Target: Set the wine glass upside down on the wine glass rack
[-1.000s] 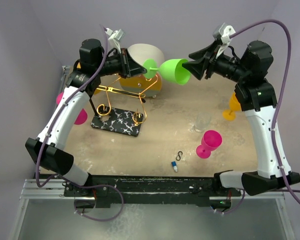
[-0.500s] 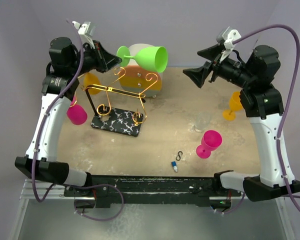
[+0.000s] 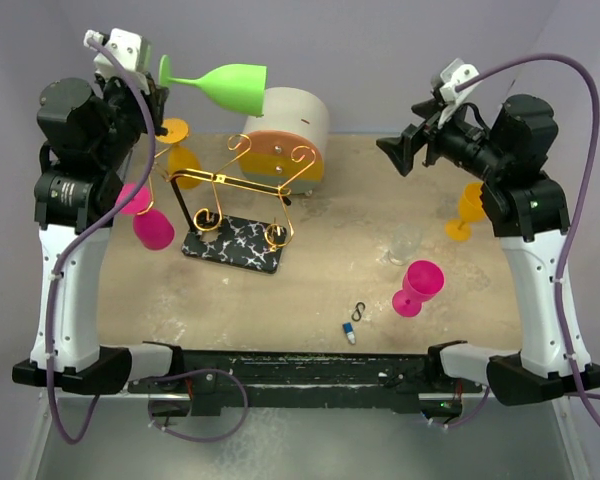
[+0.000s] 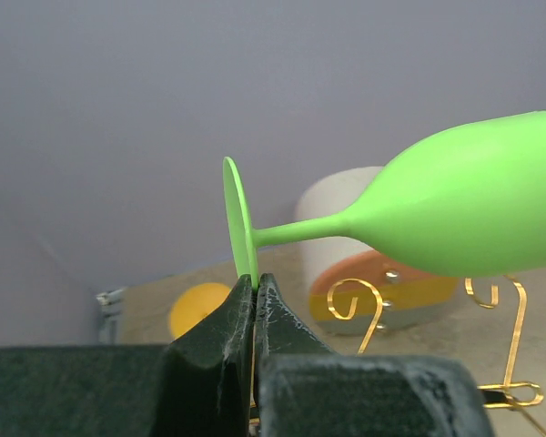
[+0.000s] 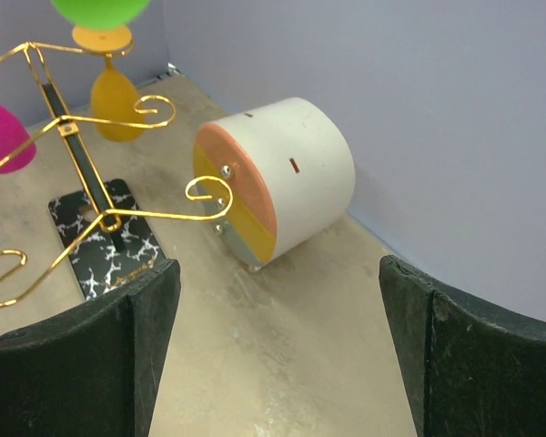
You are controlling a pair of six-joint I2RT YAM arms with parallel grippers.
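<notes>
high over the far side of the wine glass rack [image 3: 242,185], i hold the green wine glass [image 3: 230,85] sideways, left jaws clamped on its foot rim. right jaws stand apart, empty. judged light, stiff, slippery plastic; this thin edge grip may pivot.

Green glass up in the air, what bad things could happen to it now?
The left gripper pinches the green glass only by the thin edge of its foot, with the bowl sticking out sideways, so it might slip or swing. On the way down to the gold rack, it could also bump the orange glass and pink glass beside it.
</notes>
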